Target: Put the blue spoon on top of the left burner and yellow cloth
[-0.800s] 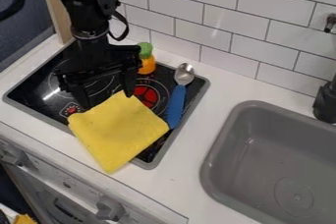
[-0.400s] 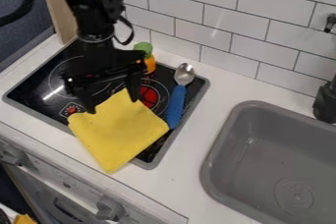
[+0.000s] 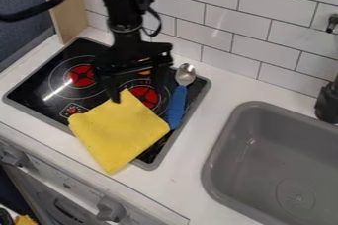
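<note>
My gripper (image 3: 137,95) hangs over the middle of the stove, open, its two fingers spread to either side of a red burner and holding nothing. Below and in front of it, the yellow cloth (image 3: 119,132) lies flat across the stove's front right part and over its edge. The blue spoon (image 3: 178,103) rests along the stove's right side, metal bowl toward the wall, handle's lower end beside the cloth's right corner. To the gripper's left is the left burner (image 3: 82,75), a red disc with nothing on it.
An orange object (image 3: 145,66) is mostly hidden behind the gripper, near the back of the stove. A grey sink (image 3: 264,165) is set in the counter at the right, with a dark faucet (image 3: 327,103) at its back edge. Tiled wall runs behind.
The gripper has moved to the right across the stove, uncovering the left burner and covering most of the orange and green object. Cloth and spoon have stayed put.
</note>
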Controlling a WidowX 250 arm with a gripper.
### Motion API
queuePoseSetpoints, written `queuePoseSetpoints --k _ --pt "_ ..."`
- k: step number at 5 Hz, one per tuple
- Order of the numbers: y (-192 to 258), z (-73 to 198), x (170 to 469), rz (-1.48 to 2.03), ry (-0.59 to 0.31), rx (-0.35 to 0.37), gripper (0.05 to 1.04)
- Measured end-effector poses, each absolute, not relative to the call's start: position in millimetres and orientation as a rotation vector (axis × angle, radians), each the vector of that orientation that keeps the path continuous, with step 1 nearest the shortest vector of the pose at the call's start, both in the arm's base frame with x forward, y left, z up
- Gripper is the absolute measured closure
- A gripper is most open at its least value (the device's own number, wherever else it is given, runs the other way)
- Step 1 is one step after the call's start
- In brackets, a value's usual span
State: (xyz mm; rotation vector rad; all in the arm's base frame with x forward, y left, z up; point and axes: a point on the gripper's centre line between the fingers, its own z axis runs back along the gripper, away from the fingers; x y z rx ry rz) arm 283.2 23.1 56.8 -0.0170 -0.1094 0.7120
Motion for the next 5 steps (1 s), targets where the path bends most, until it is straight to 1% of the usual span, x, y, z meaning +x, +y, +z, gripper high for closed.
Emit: queuePoseSetpoints --k 1,2,4,5 --pt "11 48 298 0.658 -0.113 -0.008 0.084" --pt "3 31 310 0.617 -0.098 0.001 0.084" --pt "-9 5 323 0.566 -0.057 0.004 0.084" --pt "-10 1 323 0.571 -0.048 0.014 0.13"
